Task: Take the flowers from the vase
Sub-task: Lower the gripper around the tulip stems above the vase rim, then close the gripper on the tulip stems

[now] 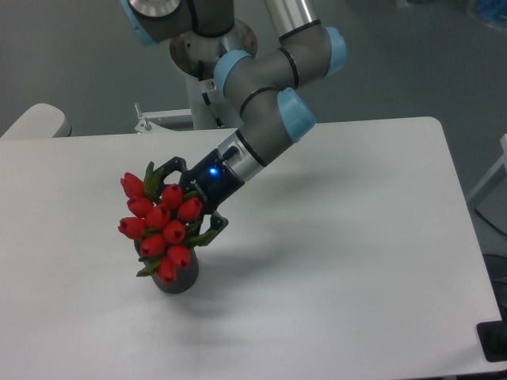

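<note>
At the near left of the table [333,261], sitting upright: the vase [179,279], dark and ribbed, mostly hiding under the blooms, only its lower wall and a bit of rim showing. Rising out of it and leaning up and to the left, away from the viewer: the flowers [159,222], red buds packed in a cluster with green leaves poking out at top and sides. Running along that lean, from the vase mouth toward the far-left bud: the bunch's long axis, with the stems themselves out of sight below the heads.

Just behind and to the right of the bunch, reaching in from the far right: the gripper [190,199], fingers spread wide, one tip showing above the upper buds near the leaves, the other showing low beside the bunch just over the vase rim. Straddling the back of the cluster rather than clamping it; touching the buds or not, impossible to tell from here. Lying directly ahead of the open fingers, toward the near left: the flowers, so closing probably needing a little more advance, then lifting along the stems' tilt rather than sideways, to avoid tipping the vase.

Further back, sloping up and away to its base beyond the table edge: the arm [261,87].
</note>
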Motion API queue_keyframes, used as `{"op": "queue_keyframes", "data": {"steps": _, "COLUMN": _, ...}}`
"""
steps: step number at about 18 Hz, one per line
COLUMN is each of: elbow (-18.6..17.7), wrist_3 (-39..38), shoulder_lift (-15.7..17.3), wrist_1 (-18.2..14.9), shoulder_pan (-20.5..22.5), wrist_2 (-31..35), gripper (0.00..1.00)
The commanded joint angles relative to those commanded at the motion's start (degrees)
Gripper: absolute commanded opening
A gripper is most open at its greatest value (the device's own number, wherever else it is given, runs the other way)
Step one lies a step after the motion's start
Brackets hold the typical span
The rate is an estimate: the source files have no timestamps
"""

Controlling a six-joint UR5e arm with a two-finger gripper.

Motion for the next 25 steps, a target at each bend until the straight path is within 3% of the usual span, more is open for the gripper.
{"op": "queue_keyframes", "data": {"steps": 9, "elbow": -0.09, "wrist_3": 0.0, "shoulder_lift": -0.35, "wrist_1": 2.46, "shoulder_pan": 0.26, "wrist_2": -0.09, "gripper": 0.55}}
{"op": "queue_keyframes", "data": {"steps": 25, "elbow": -0.09, "wrist_3": 0.35, "shoulder_lift": -0.27, "wrist_1": 2.55, "shoulder_pan": 0.44, "wrist_2": 0.09, "gripper": 0.32}}
